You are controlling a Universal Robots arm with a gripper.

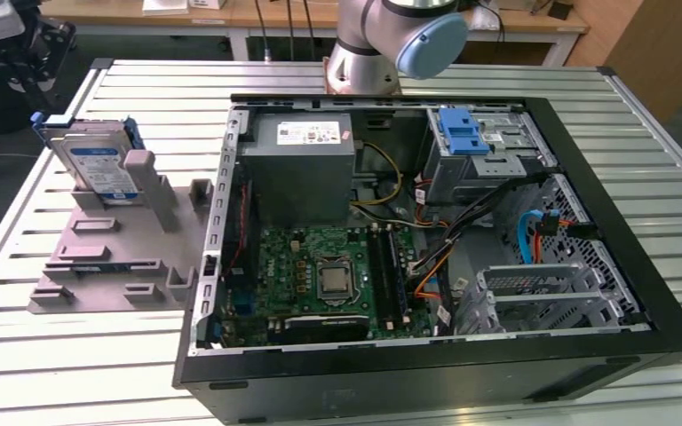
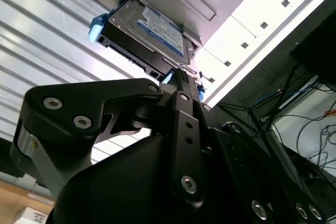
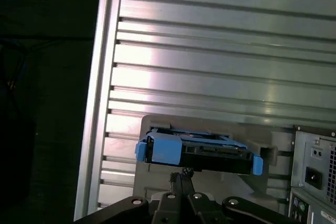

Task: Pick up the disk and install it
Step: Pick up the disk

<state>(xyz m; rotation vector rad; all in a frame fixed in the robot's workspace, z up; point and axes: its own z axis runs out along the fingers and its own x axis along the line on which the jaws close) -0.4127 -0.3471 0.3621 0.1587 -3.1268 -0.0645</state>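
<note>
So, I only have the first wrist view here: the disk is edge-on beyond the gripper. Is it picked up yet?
Observer: No. In the exterior view the disk stands upright in the grey stand, with nothing gripping it.
Operator: Where is that relative to the case?
Observer: Outside it, on the exterior view's left of the case.
Operator: Can you see the label?
Observer: Yes, the second wrist view shows the white-and-blue label on the disk's broad face.
Operator: Is the case ready?
Observer: Its side is open, and a blue latch sits atop the drive bay.
</note>
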